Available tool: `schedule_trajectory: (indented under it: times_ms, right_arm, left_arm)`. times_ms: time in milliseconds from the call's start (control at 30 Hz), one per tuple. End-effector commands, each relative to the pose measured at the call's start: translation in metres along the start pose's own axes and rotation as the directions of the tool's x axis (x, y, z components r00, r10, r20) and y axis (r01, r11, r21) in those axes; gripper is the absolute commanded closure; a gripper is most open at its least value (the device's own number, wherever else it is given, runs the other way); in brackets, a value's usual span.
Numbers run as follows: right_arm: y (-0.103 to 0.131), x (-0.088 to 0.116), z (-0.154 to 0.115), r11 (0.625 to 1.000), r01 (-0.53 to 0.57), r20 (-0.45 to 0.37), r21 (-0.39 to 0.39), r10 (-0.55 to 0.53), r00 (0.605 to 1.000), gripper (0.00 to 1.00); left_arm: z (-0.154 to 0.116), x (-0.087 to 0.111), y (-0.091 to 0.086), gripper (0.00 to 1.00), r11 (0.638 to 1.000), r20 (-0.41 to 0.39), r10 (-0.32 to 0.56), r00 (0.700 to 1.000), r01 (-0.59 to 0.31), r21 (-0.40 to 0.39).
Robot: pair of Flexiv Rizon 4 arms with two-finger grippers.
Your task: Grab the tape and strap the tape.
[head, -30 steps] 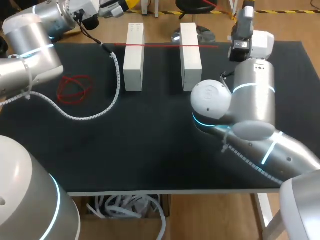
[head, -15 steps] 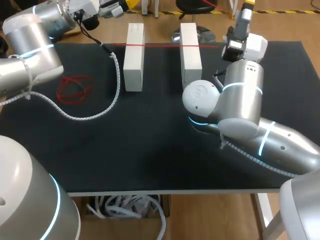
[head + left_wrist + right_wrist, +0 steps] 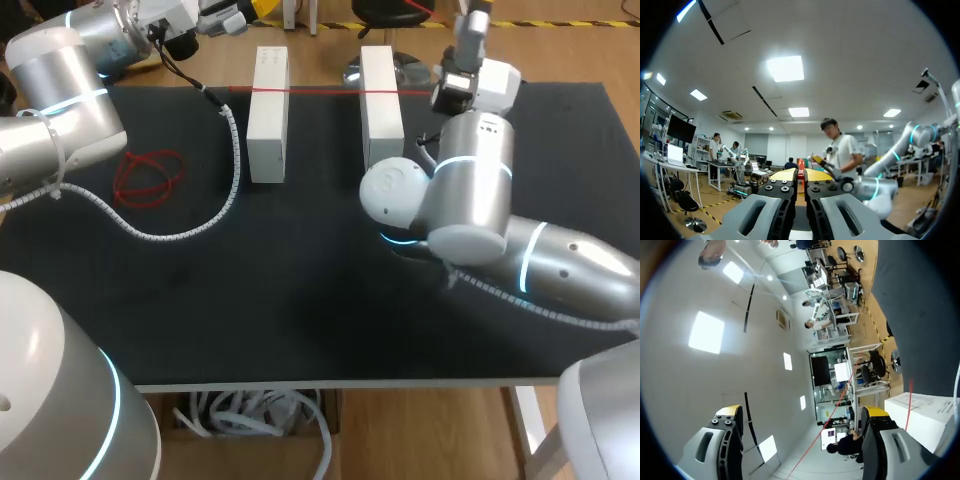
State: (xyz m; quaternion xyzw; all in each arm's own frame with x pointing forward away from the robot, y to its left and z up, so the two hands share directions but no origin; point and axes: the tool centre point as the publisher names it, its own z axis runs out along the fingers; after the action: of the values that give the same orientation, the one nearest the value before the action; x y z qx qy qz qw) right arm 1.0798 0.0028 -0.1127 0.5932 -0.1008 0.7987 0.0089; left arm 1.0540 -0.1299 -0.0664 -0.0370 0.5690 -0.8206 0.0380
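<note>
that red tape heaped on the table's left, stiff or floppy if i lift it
Probably floppy: the red tape lies in thin, loose loops, so it would likely droop. It looks light; a push would probably drag it, not roll it.

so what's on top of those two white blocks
A thin red tape lies stretched across the middles of the left white block and right white block, bridging the gap. Its right end is just to the right of the right white block.
</note>
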Motion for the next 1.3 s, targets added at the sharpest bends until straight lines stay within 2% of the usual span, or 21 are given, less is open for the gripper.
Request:
schedule_trajectory:
  times_ms: [33, 167, 367, 800, 900, 1033, 1067, 1200, 1300]
  right_arm:
    - [0.006, 0.002, 0.002, 0.992, 0.026, 0.054, 0.122, -0.032, 0.998, 0.00]
    - [0.011, -0.004, -0.002, 0.992, 0.039, 0.066, 0.119, -0.047, 0.997, 0.00]
    - [0.011, -0.007, -0.010, 0.993, -0.033, 0.057, 0.115, 0.027, 0.998, 0.00]
    - [0.027, -0.016, -0.003, 0.997, -0.064, 0.061, 0.041, 0.062, 0.996, 0.00]
    - [0.027, -0.017, 0.001, 0.998, -0.041, 0.104, 0.037, 0.037, 0.994, 0.00]
    - [0.026, -0.017, 0.004, 0.998, -0.007, 0.120, 0.068, -0.001, 0.993, 0.00]
    - [0.023, -0.015, 0.006, 0.994, 0.012, 0.130, 0.113, -0.027, 0.991, 0.00]
    - [0.017, -0.014, 0.009, 0.980, 0.042, 0.125, 0.197, -0.067, 0.990, 0.00]
    - [0.015, -0.015, 0.007, 0.974, 0.055, 0.118, 0.220, -0.083, 0.990, 0.00]
  left_arm:
    - [0.000, 0.000, 0.000, 1.00, 1.000, 0.002, 0.001, 1.000, -0.001, 0.001]
    - [0.000, 0.000, 0.000, 1.00, 1.000, 0.002, 0.001, 1.000, -0.001, 0.001]
    - [0.000, 0.000, 0.000, 1.00, 1.000, 0.002, 0.001, 1.000, -0.001, 0.001]
    - [0.000, 0.000, 0.000, 1.00, 1.000, 0.002, 0.001, 1.000, -0.001, 0.001]
    - [0.000, 0.000, 0.000, 1.00, 1.000, 0.002, 0.001, 1.000, -0.001, 0.001]
    - [0.000, 0.000, 0.000, 1.00, 1.000, 0.002, 0.001, 1.000, -0.001, 0.001]
    - [0.000, 0.000, 0.000, 1.00, 1.000, 0.002, 0.001, 1.000, -0.001, 0.001]
    - [0.000, 0.000, 0.000, 1.00, 1.000, 0.002, 0.001, 1.000, -0.001, 0.001]
    - [0.000, 0.000, 0.000, 1.00, 1.000, 0.002, 0.001, 1.000, -0.001, 0.001]
